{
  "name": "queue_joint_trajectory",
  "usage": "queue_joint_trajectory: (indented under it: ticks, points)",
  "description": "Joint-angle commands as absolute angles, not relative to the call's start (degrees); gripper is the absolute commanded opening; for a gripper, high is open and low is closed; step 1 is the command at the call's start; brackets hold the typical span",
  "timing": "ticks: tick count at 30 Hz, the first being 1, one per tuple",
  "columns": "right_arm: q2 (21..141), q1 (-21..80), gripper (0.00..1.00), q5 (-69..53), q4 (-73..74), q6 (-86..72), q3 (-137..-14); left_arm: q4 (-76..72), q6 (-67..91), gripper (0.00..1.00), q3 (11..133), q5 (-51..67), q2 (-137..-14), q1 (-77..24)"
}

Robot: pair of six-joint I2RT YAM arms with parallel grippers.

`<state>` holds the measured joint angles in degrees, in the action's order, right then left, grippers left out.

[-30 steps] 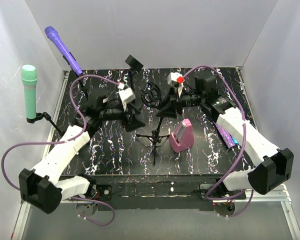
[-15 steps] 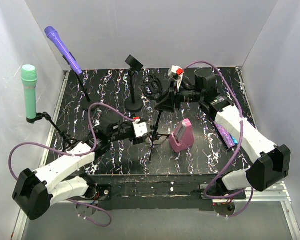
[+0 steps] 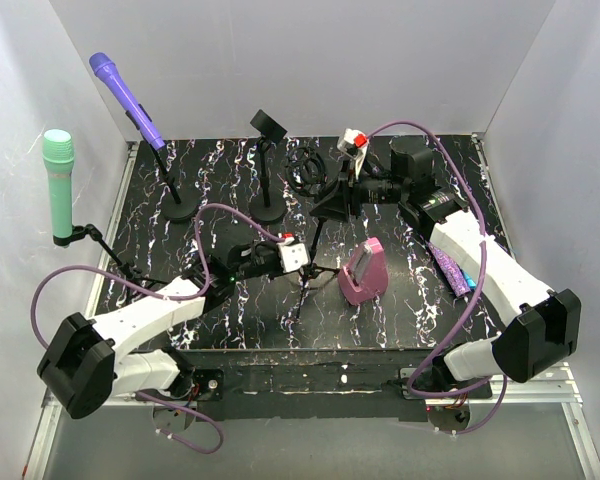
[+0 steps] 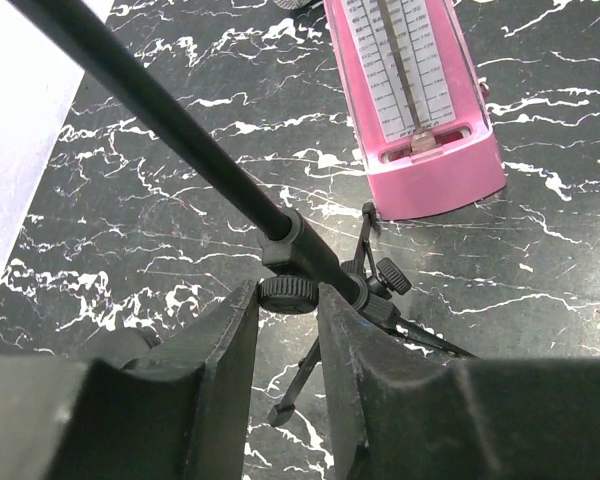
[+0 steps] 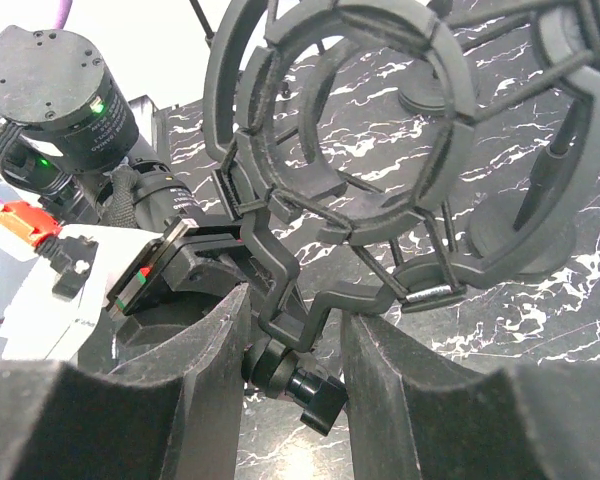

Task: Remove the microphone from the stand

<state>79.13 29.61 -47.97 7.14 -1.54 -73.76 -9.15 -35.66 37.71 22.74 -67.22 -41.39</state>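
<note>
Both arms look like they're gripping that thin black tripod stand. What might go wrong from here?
1. The left gripper pinches the tripod stand at a small round knob; that narrow hold could slip or twist.
2. The right gripper grips the shock mount up top; if the arms pull differently, the stand might tip or bend.
3. The pink metronome stands right beside the tripod's legs and could get knocked over.

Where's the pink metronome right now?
In the top view, the pink metronome stands right of centre on the table, just right of the tripod stand.
</note>
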Motion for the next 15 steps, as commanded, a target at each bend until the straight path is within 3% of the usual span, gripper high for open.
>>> queue_joint_trajectory:
  ticks: [1,7,15]
  points:
    - [79.37,29.53,0.01,-48.78,10.46,-4.48,-74.00,-10.81,-33.49,0.25,39.64,20.74,-68.55,-41.75]
    - [79.10,29.44,0.01,-48.95,11.07,-3.52,-74.00,-9.68,-22.53,0.00,42.53,17.76,-69.96,-41.66]
    - [76.38,29.62,0.01,-50.62,11.07,-0.18,-72.86,6.75,14.63,0.00,53.60,32.94,-75.31,-27.79]
